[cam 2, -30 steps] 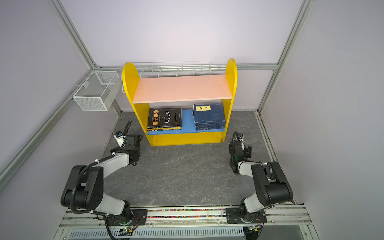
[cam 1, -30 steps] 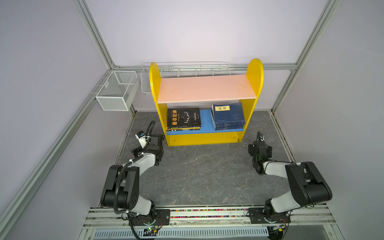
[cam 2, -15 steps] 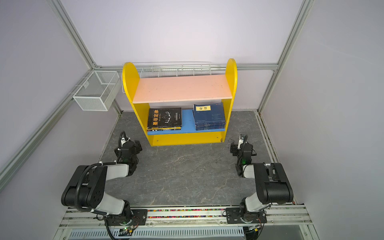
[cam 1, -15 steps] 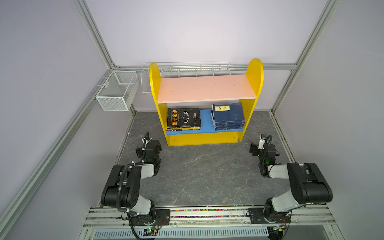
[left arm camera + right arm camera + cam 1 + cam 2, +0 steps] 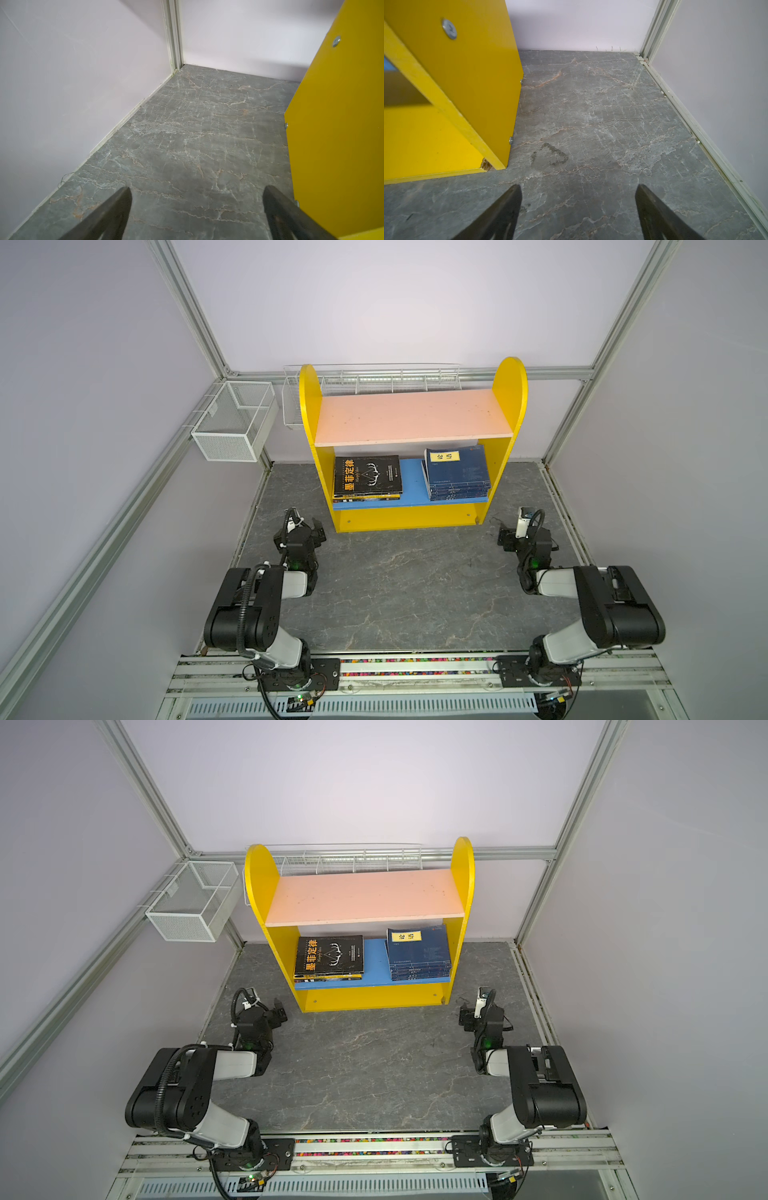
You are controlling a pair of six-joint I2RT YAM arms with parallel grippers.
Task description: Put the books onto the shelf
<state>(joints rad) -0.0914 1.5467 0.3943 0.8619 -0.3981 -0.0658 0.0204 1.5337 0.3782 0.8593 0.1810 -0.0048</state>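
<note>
The yellow shelf (image 5: 411, 520) (image 5: 374, 998) stands at the back of the grey floor, its pink upper board bare. On its blue lower board lie the books: a black-topped stack (image 5: 368, 475) (image 5: 330, 955) at the left and a navy stack (image 5: 457, 472) (image 5: 419, 950) at the right. My left gripper (image 5: 302, 531) (image 5: 264, 1014) (image 5: 197, 189) is open and empty over bare floor, beside the shelf's left side panel (image 5: 336, 124). By the right side panel (image 5: 467, 72), my right gripper (image 5: 520, 536) (image 5: 478, 1016) (image 5: 578, 187) is open too, holding nothing.
A white wire-mesh basket (image 5: 232, 427) hangs on the left wall, and a long white wire rack (image 5: 374, 377) runs behind the shelf. Walls and aluminium posts close in on both sides. The arms' bases sit on the front rail (image 5: 415, 668).
Both arms have shifted a little. The grippers stayed open near the shelf's front corners. The books have not moved.
</note>
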